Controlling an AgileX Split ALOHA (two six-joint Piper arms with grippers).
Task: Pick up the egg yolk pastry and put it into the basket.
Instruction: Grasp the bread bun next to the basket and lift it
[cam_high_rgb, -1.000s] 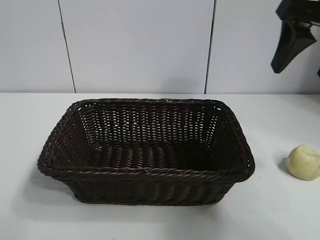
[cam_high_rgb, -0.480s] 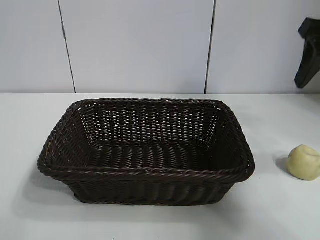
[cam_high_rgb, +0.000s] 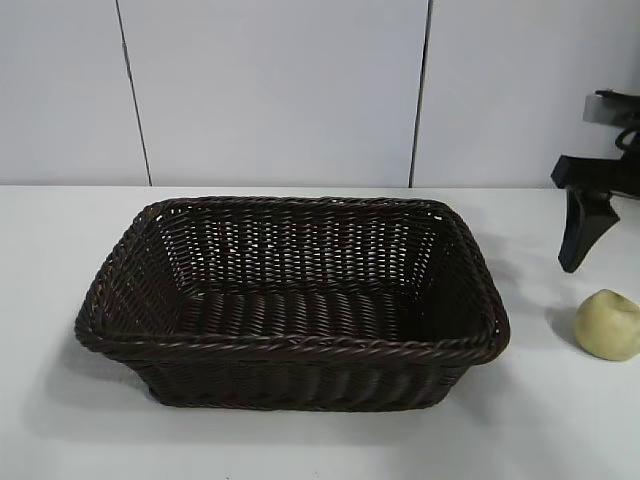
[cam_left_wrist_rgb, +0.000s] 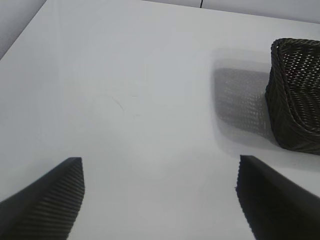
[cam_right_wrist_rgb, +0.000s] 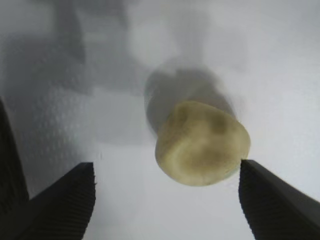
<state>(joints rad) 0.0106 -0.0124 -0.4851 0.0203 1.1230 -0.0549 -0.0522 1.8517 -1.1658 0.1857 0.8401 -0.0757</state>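
Note:
The egg yolk pastry (cam_high_rgb: 608, 325), a small pale yellow lump, lies on the white table to the right of the basket (cam_high_rgb: 290, 345), a large dark brown wicker one that holds nothing. My right gripper (cam_right_wrist_rgb: 167, 167) hangs open just above the pastry (cam_right_wrist_rgb: 202, 144). The pastry sits ahead of the fingertips, closer to one of them, and neither touches it. In the exterior view one dark finger (cam_high_rgb: 578, 232) of this gripper shows above and left of the pastry. My left gripper (cam_left_wrist_rgb: 160, 160) is open over bare table, with a corner of the basket (cam_left_wrist_rgb: 295, 100) off to one side.
The white table (cam_high_rgb: 560, 430) runs wide around the basket. A pale panelled wall (cam_high_rgb: 280, 90) stands behind it. The right gripper's shadow falls on the table beside the pastry.
My right gripper has come down from the upper right corner of the exterior view to just above the pastry. Basket and pastry have not moved.

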